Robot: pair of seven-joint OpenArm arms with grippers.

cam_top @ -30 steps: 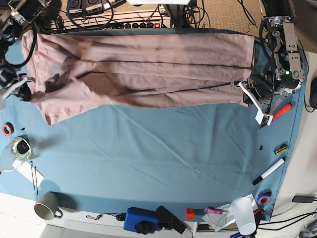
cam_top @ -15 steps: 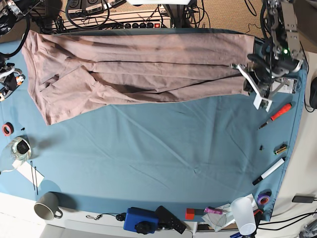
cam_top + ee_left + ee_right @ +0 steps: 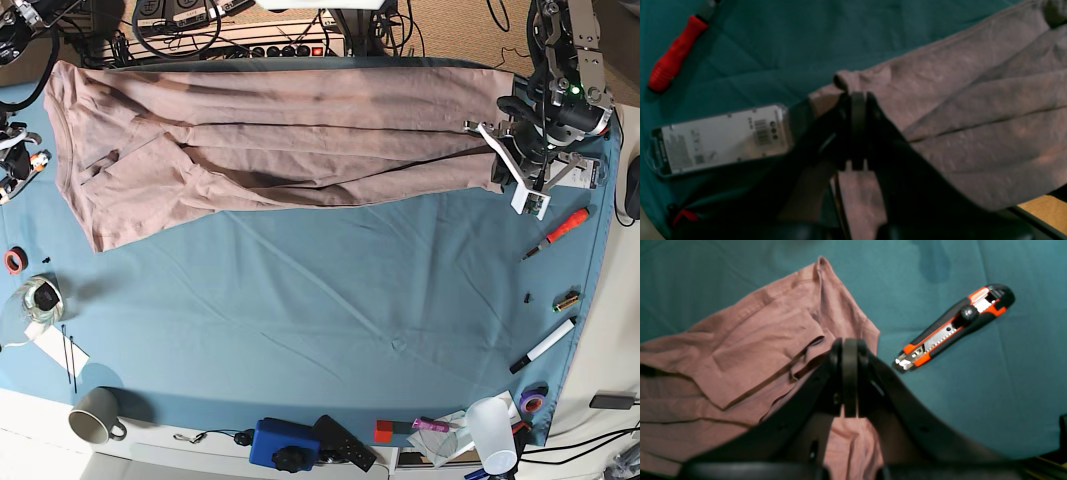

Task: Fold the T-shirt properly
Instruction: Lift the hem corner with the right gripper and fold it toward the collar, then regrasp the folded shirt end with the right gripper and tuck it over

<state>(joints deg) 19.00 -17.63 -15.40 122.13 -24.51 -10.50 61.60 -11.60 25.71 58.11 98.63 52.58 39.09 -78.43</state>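
Observation:
The pink-beige T-shirt [image 3: 280, 140] lies stretched in a long band across the far part of the blue table cloth [image 3: 330, 300], collar end at the view's left. My left gripper [image 3: 474, 128] sits at its right hem. In the left wrist view the gripper [image 3: 858, 96] is shut, and a small peak of the T-shirt [image 3: 940, 86] is pinched at its tips. Over the collar end of the T-shirt [image 3: 750, 350], which lies flat, my right gripper [image 3: 849, 343] has its jaws together. They pinch no cloth.
An orange-black utility knife [image 3: 957, 326] lies right of the right gripper. A barcode-labelled pack [image 3: 720, 140] and a red-handled tool [image 3: 565, 227] lie by the left arm. A marker [image 3: 545, 345], mug [image 3: 95, 415], white cup [image 3: 492, 432] and blue box [image 3: 283, 443] line the near edges.
The left gripper rose a little. The shirt's left side, lifted and blurred a second ago, now lies flat, and the right arm has drawn back left.

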